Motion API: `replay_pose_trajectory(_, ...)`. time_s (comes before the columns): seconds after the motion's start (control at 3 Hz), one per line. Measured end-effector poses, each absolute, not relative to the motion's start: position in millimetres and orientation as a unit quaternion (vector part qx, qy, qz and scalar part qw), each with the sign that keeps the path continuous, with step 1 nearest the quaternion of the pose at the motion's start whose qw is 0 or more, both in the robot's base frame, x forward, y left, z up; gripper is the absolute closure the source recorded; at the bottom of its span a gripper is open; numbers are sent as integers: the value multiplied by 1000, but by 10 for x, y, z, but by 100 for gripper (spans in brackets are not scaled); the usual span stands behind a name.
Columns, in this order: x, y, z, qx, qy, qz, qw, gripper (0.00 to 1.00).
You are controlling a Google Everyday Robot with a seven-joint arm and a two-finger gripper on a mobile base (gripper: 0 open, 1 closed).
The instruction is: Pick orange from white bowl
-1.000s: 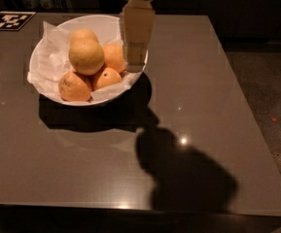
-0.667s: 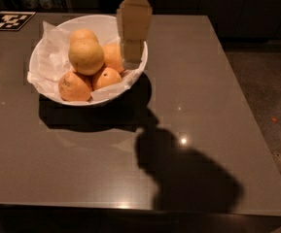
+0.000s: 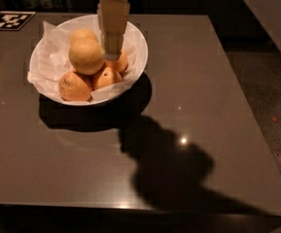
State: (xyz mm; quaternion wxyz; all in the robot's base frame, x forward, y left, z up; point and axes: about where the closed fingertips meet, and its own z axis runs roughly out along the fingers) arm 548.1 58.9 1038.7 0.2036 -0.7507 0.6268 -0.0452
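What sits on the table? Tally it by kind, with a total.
Large orange: 1
Other fruits: 4
White bowl: 1
Paper lining: 1
Marker tag: 1
Total: 8
Pincer, uncounted, hangs over the bowl beside the large orange.

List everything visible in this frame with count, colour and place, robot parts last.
table: one, glossy grey-brown, fills most of the view
white bowl: one, white, far left part of the table
paper lining: one, crumpled white, inside the bowl
orange: one, pale yellow-orange, largest, atop the pile in the bowl
smaller fruits: four, orange, around the large one in the bowl
marker tag: one, black and white, far left corner of the table
floor: dark, speckled, right of the table
end effector: one, cream, over the bowl, tip just right of the orange
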Motion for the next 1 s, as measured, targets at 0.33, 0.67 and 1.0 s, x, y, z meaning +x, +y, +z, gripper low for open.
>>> replay_pose_trajectory(0.33, 5704, 761, 10259, -749, 634, -26, 191, 8)
replay_pose_trajectory(0.67, 5843, 856, 10098, -745, 644, -4, 177, 17)
replay_pose_trajectory(1.0, 5907, 994, 9947, -746, 645, 17, 164, 18)
